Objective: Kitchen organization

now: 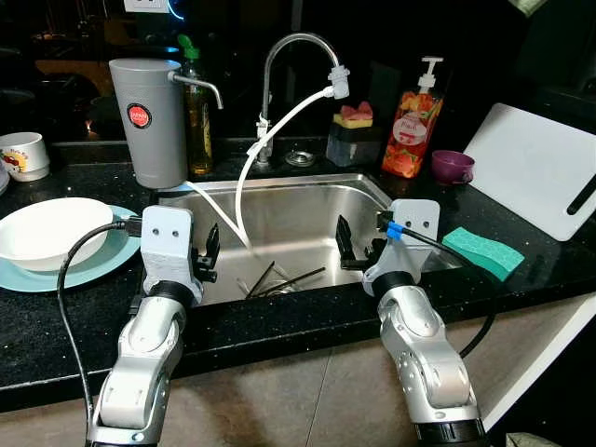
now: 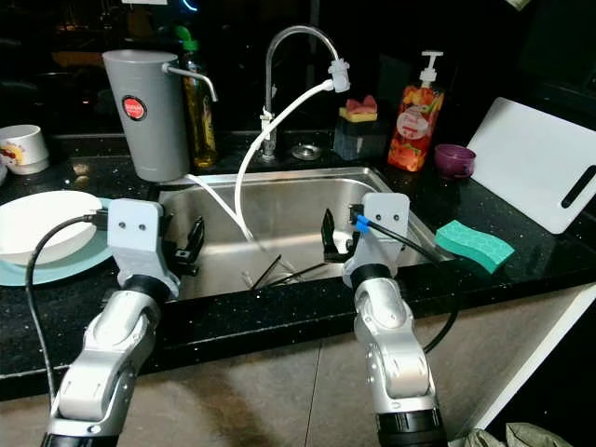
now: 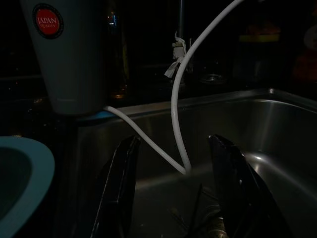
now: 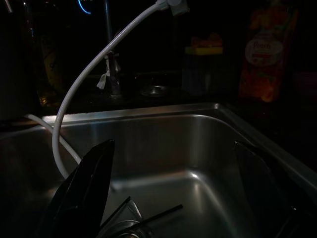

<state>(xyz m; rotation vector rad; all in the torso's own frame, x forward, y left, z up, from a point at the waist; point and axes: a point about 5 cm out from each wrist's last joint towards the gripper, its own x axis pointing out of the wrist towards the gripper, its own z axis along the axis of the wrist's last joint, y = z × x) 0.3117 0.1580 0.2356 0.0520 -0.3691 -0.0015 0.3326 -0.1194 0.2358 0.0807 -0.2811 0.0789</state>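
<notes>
Dark counter (image 1: 56, 307); chopsticks (image 1: 284, 279) in sink (image 1: 279, 209) at 12 o'clock. Left gripper (image 1: 207, 259), right gripper (image 1: 346, 250) released, empty. Nothing tidied yet.

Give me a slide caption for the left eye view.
Both open grippers, left and right, poised over the steel sink holding dark chopsticks.

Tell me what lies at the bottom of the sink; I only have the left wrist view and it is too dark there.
Observer: Several thin dark sticks, possibly chopsticks, lie by the drain of the sink.
Operator: Where is my right gripper?
Observer: The right gripper hangs open over the sink's right half, about level with the left gripper, which is also open.
Operator: Anything on the counter right of the sink?
Observer: A green sponge lies near the sink's edge, with a white cutting board beyond it.
</notes>
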